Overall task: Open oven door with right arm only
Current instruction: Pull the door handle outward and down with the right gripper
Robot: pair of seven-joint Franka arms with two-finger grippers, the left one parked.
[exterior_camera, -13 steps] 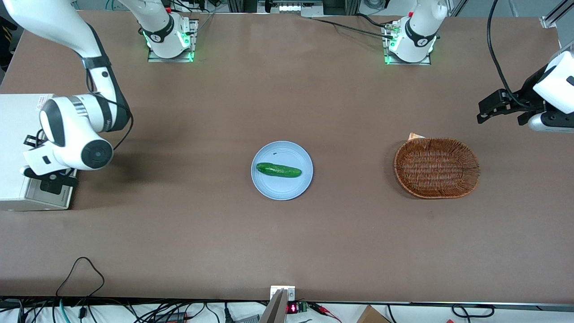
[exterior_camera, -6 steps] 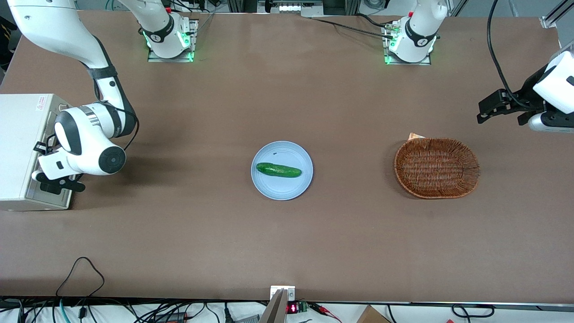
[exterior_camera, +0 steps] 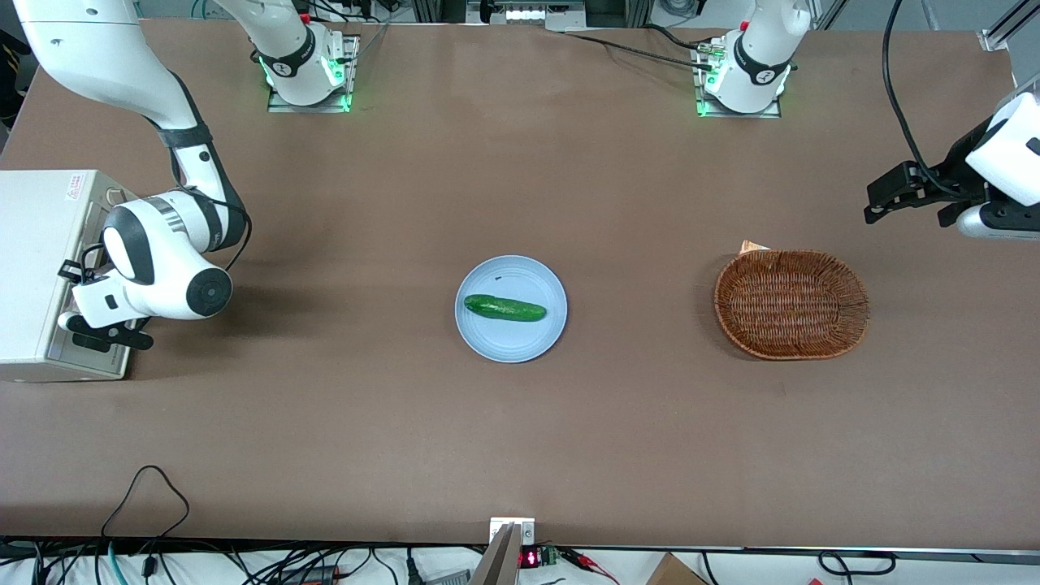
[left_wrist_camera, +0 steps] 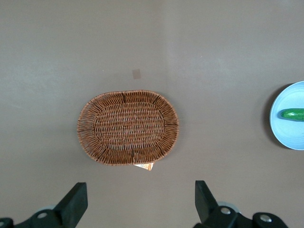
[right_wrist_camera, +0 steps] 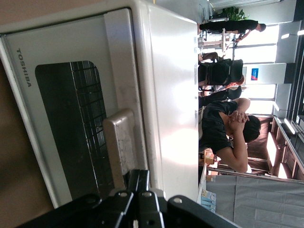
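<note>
The cream-white toaster oven [exterior_camera: 36,268] stands at the working arm's end of the table. Its oven door [right_wrist_camera: 66,123], with silver frame and dark glass window, lies flush against the oven body [right_wrist_camera: 171,95]. A pale bar handle [right_wrist_camera: 121,142] runs along the door's upper edge. The right arm [exterior_camera: 162,260] bends down in front of the door. My gripper [right_wrist_camera: 141,180] is shut, its black fingers pressed together right at the end of the handle, close to the oven's top edge. From the front, the gripper [exterior_camera: 101,335] hangs against the door's strip [exterior_camera: 114,361].
A pale blue plate [exterior_camera: 487,341] holding a green cucumber [exterior_camera: 504,308] sits mid-table. A brown wicker basket [exterior_camera: 792,305] lies toward the parked arm's end. Loose cables [exterior_camera: 146,496] trail at the table edge nearest the front camera.
The right arm's wrist has shifted only slightly, still hanging in front of the door. Most of the shift happened early; the door looks unmoved.
</note>
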